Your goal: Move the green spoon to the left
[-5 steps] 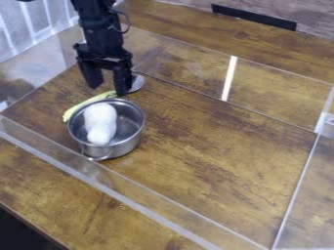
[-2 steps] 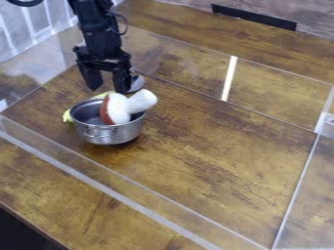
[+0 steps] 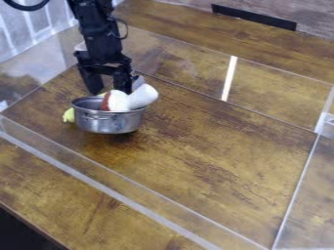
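Observation:
A small yellow-green end of the green spoon (image 3: 69, 115) shows, poking out at the left side of the round steel pot (image 3: 109, 122); the spoon's metal head shows beside the gripper's right finger, and most of the rest is hidden by the pot. A white lump (image 3: 136, 96) rests at the pot's far right rim. My black gripper (image 3: 104, 86) points straight down just behind the pot, its fingers (image 3: 86, 82) spread apart and open, with nothing visibly held between them. The fingertips reach down to the pot's far rim; I cannot tell whether they touch it.
The wooden table (image 3: 222, 137) is fenced by low clear plastic walls, with a front wall (image 3: 117, 190) and a right wall (image 3: 303, 186). A white rack (image 3: 26, 29) stands at the far left. A dark strip (image 3: 255, 15) lies along the back.
The pot has shifted up toward the gripper. The white lump moved from the pot's middle to its far right rim. Less of the spoon shows now. The gripper stayed in place, open.

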Action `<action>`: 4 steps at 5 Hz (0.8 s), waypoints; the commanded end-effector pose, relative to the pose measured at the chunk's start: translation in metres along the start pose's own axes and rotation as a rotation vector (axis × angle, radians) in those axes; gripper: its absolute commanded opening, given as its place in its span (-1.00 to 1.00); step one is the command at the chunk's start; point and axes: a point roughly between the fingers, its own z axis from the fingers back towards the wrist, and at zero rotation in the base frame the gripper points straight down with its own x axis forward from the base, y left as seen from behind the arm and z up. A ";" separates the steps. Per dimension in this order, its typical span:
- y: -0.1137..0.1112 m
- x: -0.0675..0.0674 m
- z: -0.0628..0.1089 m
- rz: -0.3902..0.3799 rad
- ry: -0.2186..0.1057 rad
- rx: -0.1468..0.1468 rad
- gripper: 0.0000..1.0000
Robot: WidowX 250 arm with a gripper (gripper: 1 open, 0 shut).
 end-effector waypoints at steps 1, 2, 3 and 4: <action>0.012 0.001 0.049 0.029 -0.103 0.033 1.00; 0.016 -0.003 0.056 0.046 -0.113 0.033 1.00; 0.016 -0.016 0.058 0.056 -0.101 0.034 1.00; 0.016 -0.031 0.061 0.064 -0.092 0.034 1.00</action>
